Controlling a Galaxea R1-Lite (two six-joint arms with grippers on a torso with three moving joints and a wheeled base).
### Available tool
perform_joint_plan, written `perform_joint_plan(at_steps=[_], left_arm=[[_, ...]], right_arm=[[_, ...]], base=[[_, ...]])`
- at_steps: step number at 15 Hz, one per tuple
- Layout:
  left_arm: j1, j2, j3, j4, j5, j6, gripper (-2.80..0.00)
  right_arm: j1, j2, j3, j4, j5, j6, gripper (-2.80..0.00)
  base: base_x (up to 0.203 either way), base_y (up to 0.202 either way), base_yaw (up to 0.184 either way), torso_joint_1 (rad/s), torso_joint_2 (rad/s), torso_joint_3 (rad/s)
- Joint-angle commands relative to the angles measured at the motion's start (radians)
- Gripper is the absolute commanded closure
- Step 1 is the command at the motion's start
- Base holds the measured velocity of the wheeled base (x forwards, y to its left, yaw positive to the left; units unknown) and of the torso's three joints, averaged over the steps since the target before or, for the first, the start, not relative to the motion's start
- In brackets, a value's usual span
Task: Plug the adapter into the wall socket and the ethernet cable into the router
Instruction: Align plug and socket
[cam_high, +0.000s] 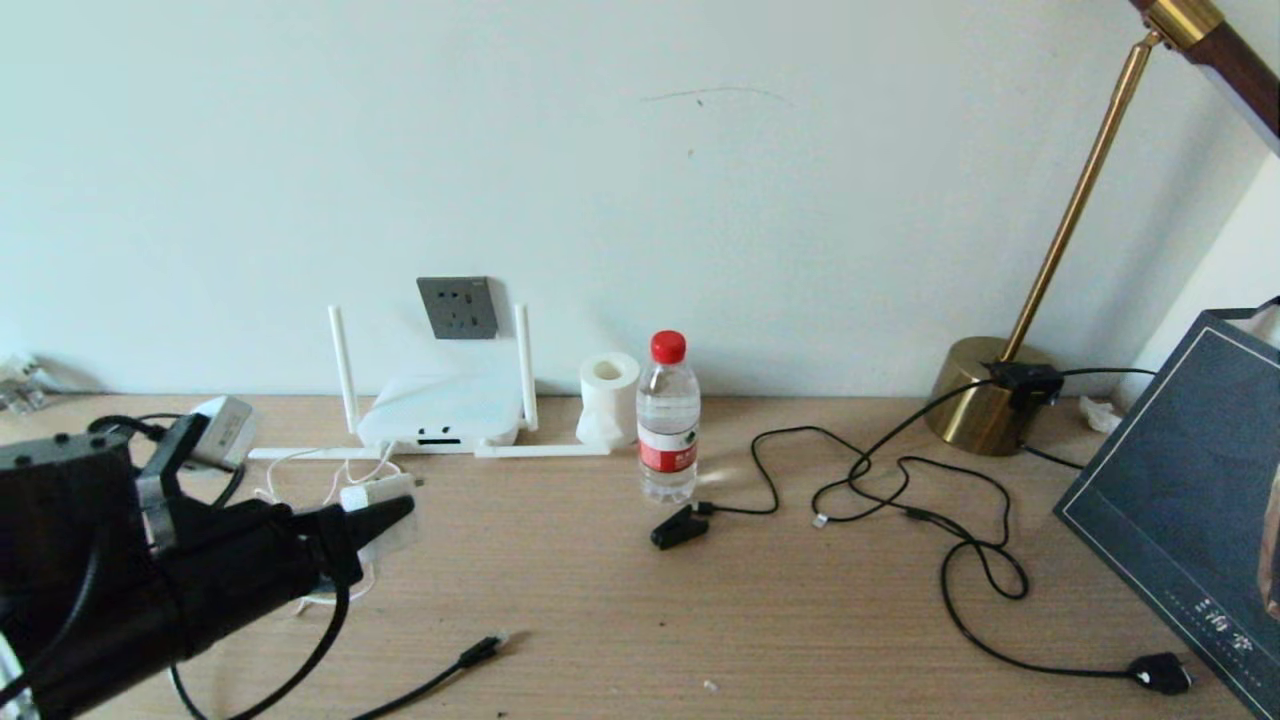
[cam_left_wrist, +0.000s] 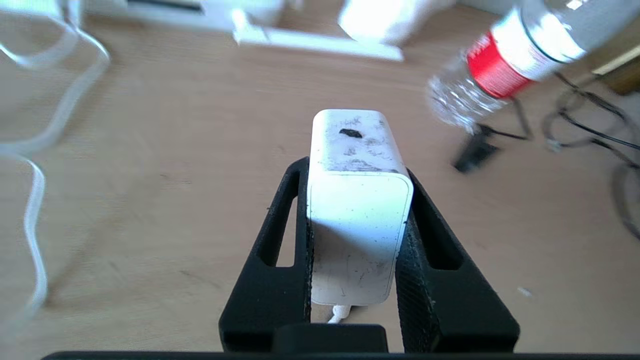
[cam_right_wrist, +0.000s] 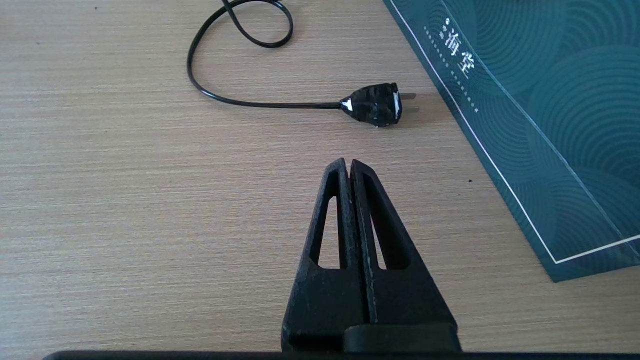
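My left gripper (cam_high: 392, 516) is shut on the white adapter (cam_high: 372, 494), held just above the desk in front of the router (cam_high: 440, 412). In the left wrist view the adapter (cam_left_wrist: 357, 200) sits squeezed between both black fingers (cam_left_wrist: 280, 240), its thin white cord leaving at the back. The dark grey wall socket (cam_high: 458, 307) is on the wall just above the router. The ethernet cable's connector (cam_high: 485, 648) lies loose near the desk's front edge. My right gripper (cam_right_wrist: 348, 162) is shut and empty over bare desk, outside the head view.
A water bottle (cam_high: 668, 420) and a paper roll (cam_high: 608, 398) stand right of the router. A black clip plug (cam_high: 678, 527), a tangled thin black cord and its chunky plug (cam_right_wrist: 375, 104) lie to the right. A brass lamp base (cam_high: 985, 400) and a dark bag (cam_high: 1180, 500) are at far right.
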Motion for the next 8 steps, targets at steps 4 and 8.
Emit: perform_joint_plan(at_steps=[4, 8], left_arm=[[-0.006, 0.247, -0.017, -0.304, 0.089, 0.101, 0.0], [-0.004, 0.54, -0.043, -0.695, 0.117, 0.23, 0.0]], right_arm=[[0.0, 0.001, 0.0, 0.0, 0.0, -0.001, 0.0], [0.0, 0.001, 0.0, 0.0, 0.0, -0.001, 0.0]], base=[[0.0, 0.0, 0.0, 0.0, 0.0, 0.0], [0.0, 0.0, 0.0, 0.0, 0.0, 0.0]])
